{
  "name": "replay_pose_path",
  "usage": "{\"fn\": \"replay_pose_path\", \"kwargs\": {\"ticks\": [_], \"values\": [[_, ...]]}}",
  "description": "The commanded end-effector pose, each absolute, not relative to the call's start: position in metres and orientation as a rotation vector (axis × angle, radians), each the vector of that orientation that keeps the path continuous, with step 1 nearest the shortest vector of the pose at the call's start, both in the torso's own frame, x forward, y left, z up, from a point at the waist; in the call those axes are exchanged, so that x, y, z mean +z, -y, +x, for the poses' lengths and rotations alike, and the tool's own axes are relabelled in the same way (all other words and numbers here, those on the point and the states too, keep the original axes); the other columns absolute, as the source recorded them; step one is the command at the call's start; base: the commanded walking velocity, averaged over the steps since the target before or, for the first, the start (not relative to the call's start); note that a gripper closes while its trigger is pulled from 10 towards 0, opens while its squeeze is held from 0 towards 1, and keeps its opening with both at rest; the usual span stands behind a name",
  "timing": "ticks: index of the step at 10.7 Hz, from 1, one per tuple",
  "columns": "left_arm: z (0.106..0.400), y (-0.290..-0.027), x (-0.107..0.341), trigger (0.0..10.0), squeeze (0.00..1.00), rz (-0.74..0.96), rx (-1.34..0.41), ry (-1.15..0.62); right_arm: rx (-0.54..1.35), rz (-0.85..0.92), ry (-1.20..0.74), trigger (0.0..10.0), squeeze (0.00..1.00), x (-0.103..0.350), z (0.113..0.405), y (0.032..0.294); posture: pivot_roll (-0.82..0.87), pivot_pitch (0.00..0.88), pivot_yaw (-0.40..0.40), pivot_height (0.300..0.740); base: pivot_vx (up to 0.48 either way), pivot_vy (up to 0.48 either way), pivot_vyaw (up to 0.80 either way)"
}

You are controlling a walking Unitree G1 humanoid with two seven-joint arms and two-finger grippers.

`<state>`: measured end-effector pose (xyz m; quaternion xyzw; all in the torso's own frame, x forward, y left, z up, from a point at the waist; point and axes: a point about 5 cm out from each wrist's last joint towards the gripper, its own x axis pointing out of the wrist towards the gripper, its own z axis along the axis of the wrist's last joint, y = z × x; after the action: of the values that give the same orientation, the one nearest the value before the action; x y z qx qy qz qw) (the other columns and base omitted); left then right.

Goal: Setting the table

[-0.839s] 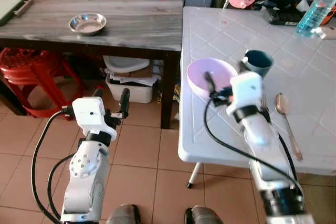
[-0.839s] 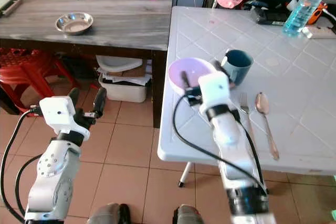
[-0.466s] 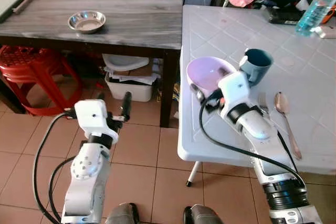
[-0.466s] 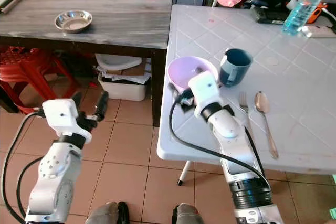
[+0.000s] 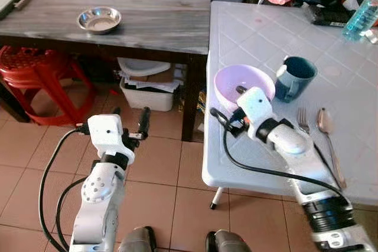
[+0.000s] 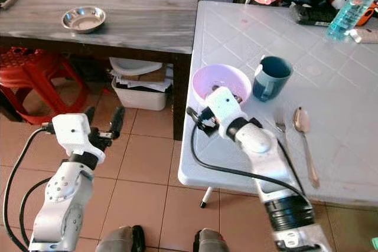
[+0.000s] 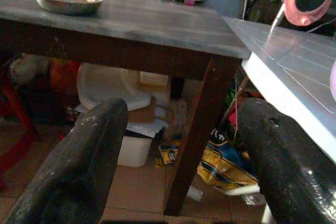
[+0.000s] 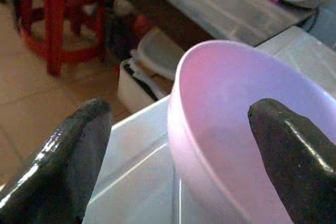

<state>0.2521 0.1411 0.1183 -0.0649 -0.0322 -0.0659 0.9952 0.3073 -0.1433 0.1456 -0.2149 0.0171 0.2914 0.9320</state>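
Your white counter (image 5: 260, 28) is standing over a tiled floor (image 5: 165, 163). Your left gripper (image 5: 129, 123) is hovering above that floor, jaws spread and holding nothing. Your right gripper (image 5: 227, 105) is straddling the near rim of the purple bowl (image 5: 243, 84), jaws spread, with the teal mug (image 5: 293, 77), fork (image 5: 303, 123) and spoon (image 5: 326, 137) lying to the right of it.

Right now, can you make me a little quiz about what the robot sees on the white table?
1. True or false: the round lilac plastic bowl sits at the white tiled table's edge.
2. Which stands right beside the bowl? A) dark teal ceramic mug B) clear blue plastic bottle C) small round steel dish
3. What cutlery lies next to the silver metal fork?

Key: 1 true. 2 A. 3 the long silver metal spoon.
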Motion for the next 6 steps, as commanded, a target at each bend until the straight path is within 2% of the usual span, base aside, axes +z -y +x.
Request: {"fn": "replay_pose_path", "kwargs": {"ticks": [1, 2, 3, 6], "values": [[0.2492, -0.1401, 0.113, 10.0, 0.0, -0.128, -0.141, 0.035, 0.631, -0.465, -0.055, 5.7, 0.0, 0.1461, 0.3092, 0.1452, -0.04, 0.155, -0.033, 0.74, 0.0, 0.0, 0.0], [0.249, -0.1393, 0.1117, 10.0, 0.0, -0.132, -0.15, 0.026, 0.663, -0.494, -0.081, 0.9, 0.0, 0.146, 0.3108, 0.1479, -0.04, 0.156, -0.036, 0.74, 0.0, 0.0, 0.0], [0.2483, -0.1371, 0.1107, 10.0, 0.0, -0.142, -0.168, 0.016, 0.66, -0.517, -0.105, 0.0, 0.0, 0.146, 0.3128, 0.1509, -0.04, 0.159, -0.038, 0.74, 0.0, 0.0, 0.0], [0.2456, -0.1337, 0.1083, 10.0, 0.0, -0.144, -0.191, -0.005, 0.704, -0.585, -0.178, 0.0, 0.0, 0.1433, 0.3137, 0.1541, -0.03, 0.167, -0.037, 0.74, 0.0, 0.0, 0.0]]}}
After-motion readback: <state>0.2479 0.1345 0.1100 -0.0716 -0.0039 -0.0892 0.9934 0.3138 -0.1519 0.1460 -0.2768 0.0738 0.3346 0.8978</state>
